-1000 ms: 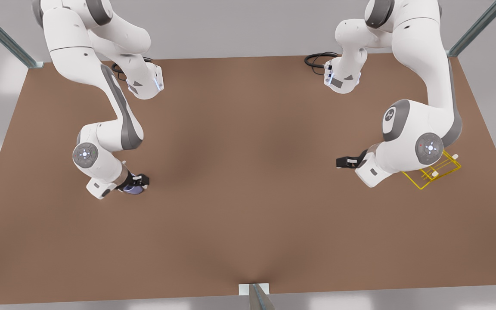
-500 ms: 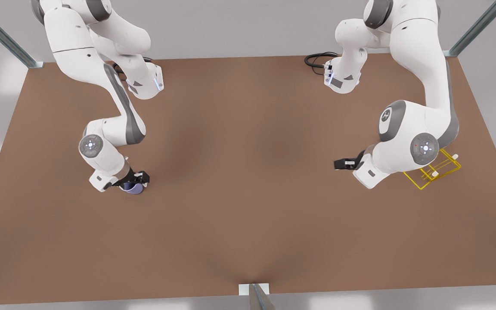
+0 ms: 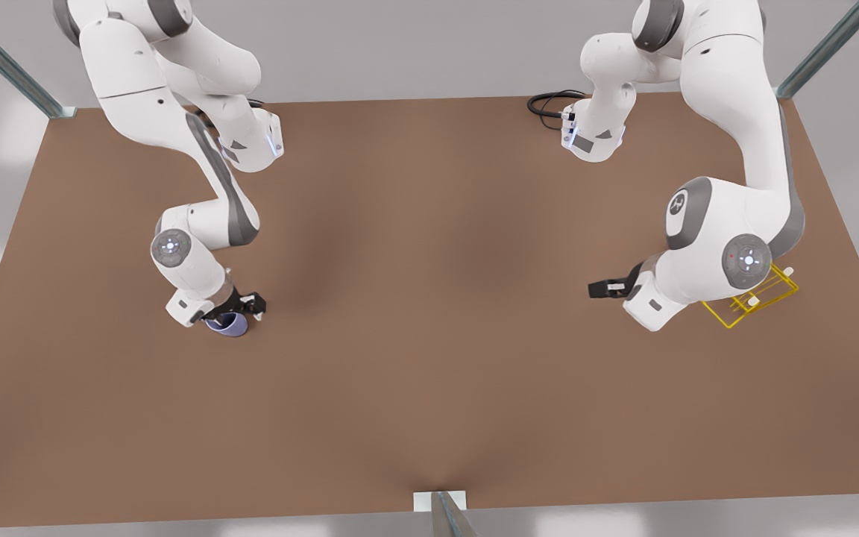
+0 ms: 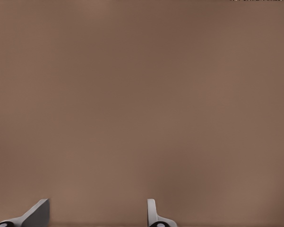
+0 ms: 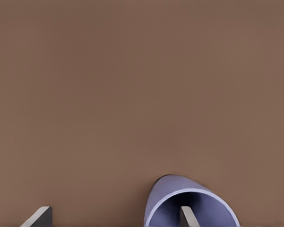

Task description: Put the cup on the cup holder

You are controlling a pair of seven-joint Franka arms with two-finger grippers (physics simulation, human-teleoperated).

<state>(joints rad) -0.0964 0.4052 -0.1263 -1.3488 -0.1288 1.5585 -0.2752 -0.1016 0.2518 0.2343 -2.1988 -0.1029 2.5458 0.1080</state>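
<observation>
Cup (image 3: 230, 325): small, lavender, handleless, at about 9 o'clock on the brown table (image 3: 429, 373) in the front view, toward that view's left side. It sits upright, its open mouth facing up. In the right wrist view the cup (image 5: 191, 205) shows its darker inside, with one finger (image 5: 188, 217) inside the rim and the other finger (image 5: 38, 216) outside and well apart from the wall.

Right gripper (image 3: 239, 307): directly over the cup, jaws spread wide, straddling one side of the wall, not closed on it. Whether the inner finger touches the wall: cannot tell.

Cup holder (image 3: 751, 300): yellow wire rack with white-capped prongs, at about 3 o'clock on the table, well apart from the cup. Part of it is hidden behind the other arm's wrist.

Left gripper (image 3: 602, 289): waits above bare table at about 9 o'clock from the cup holder, near it. In the left wrist view the left gripper (image 4: 97, 215) has its fingers parted, nothing between them.
</observation>
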